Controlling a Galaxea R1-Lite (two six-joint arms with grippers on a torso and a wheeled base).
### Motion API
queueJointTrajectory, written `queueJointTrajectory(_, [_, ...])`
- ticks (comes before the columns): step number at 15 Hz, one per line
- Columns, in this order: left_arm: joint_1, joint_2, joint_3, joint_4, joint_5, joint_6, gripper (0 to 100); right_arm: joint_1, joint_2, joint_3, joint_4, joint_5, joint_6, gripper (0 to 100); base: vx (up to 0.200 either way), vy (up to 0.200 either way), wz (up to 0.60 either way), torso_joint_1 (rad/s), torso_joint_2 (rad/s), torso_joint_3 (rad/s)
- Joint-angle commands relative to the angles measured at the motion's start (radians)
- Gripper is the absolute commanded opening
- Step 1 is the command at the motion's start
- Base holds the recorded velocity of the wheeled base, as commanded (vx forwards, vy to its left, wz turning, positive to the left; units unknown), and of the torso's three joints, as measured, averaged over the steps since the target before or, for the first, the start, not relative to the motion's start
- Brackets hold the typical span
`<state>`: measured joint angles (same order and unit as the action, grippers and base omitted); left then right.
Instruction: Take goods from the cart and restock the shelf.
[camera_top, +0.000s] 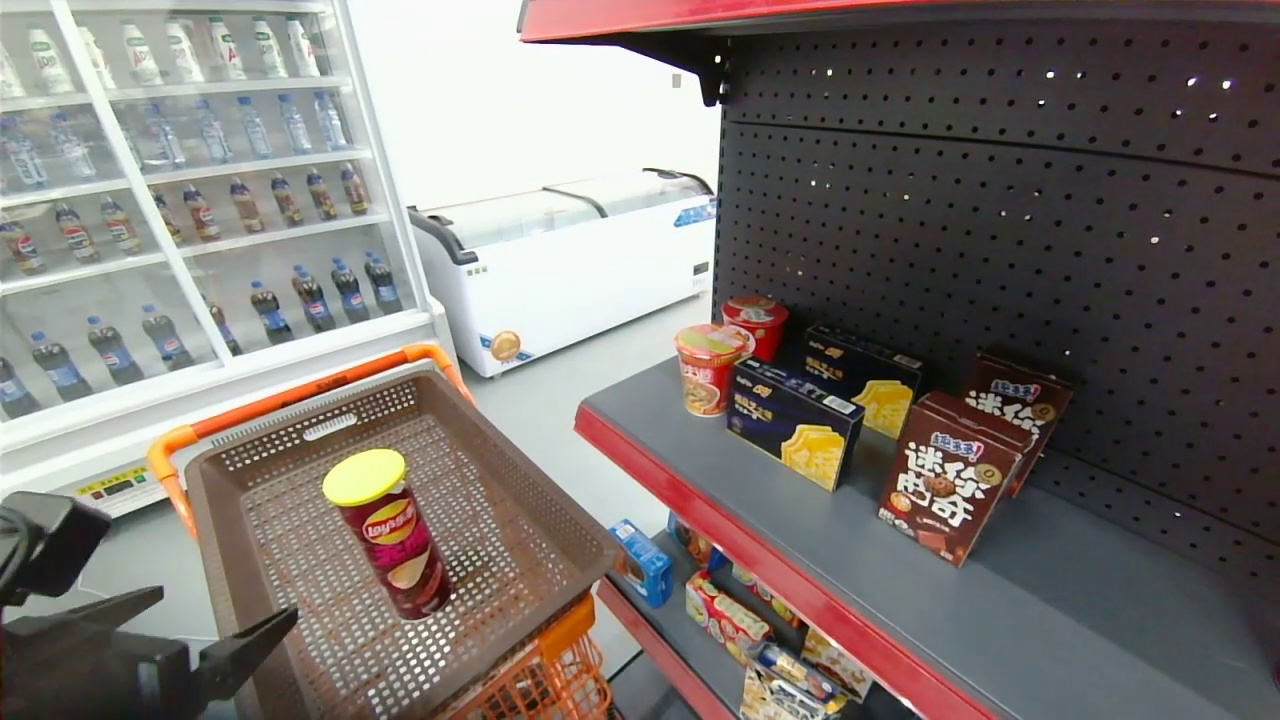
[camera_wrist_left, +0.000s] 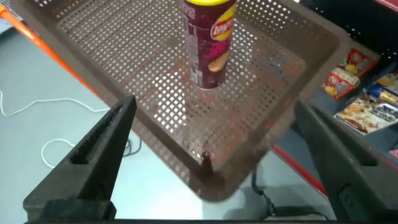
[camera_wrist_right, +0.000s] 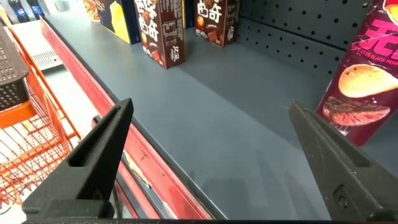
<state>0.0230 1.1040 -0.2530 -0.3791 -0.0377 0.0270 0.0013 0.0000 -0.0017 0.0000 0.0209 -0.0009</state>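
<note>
Head view, nearest first: my left pincer sits at 7 o'clock from the chip can, its two black fingers spread wide apart and holding nothing. In the left wrist view the same pincer hangs above the near corner of the brown perforated basket, clear of it.

The chip can stands upright near the middle of the basket floor. Its long axis is vertical, with the yellow lid pointing up and the base on the mesh, apart from every wall.

At 3 o'clock from the basket runs the shelf, a grey board with a red front edge. My right pincer is over that board, fingers wide apart and empty. Just beside one finger a pink-lettered can stands upright on the board.

Farther along the board stand two brown boxes, then two dark blue boxes, then two noodle cups, all upright before the pegboard.

Farthest off, at 11 o'clock, is a drinks cooler; at 12, a chest freezer.
</note>
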Motion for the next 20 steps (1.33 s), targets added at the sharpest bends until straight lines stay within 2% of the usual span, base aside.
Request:
queueJointTrajectory(1, [0.043, 0.306, 0.020, -0.191, -0.021, 0.001, 100, 0.000, 0.000, 0.000, 0.000, 0.001, -0.001, 100, 0.000, 0.000, 0.00, 0.000, 0.00, 0.000])
queueJointTrajectory(3, [0.045, 0.401, 0.012, -0.247, -0.038, 0.001, 100, 0.000, 0.000, 0.000, 0.000, 0.001, 0.001, 100, 0.000, 0.000, 0.00, 0.000, 0.00, 0.000])
queueJointTrajectory(6, [0.043, 0.553, 0.006, -0.396, -0.071, 0.001, 100, 0.000, 0.000, 0.000, 0.000, 0.001, 0.001, 100, 0.000, 0.000, 0.00, 0.000, 0.00, 0.000])
queueJointTrajectory(11, [0.041, 0.775, -0.060, -0.569, -0.077, 0.001, 100, 0.000, 0.000, 0.000, 0.000, 0.001, -0.001, 100, 0.000, 0.000, 0.00, 0.000, 0.00, 0.000])
queueJointTrajectory(13, [0.029, 0.830, -0.098, -0.580, -0.076, 0.007, 100, 0.000, 0.000, 0.000, 0.000, 0.001, -0.001, 100, 0.000, 0.000, 0.00, 0.000, 0.00, 0.000])
queueJointTrajectory(15, [0.014, 0.875, -0.114, -0.639, -0.076, 0.017, 100, 0.000, 0.000, 0.000, 0.000, 0.001, 0.001, 100, 0.000, 0.000, 0.00, 0.000, 0.00, 0.000])
queueJointTrajectory(20, [-0.041, 1.007, -0.104, -0.889, -0.076, 0.031, 100, 0.000, 0.000, 0.000, 0.000, 0.001, 0.001, 100, 0.000, 0.000, 0.00, 0.000, 0.00, 0.000])
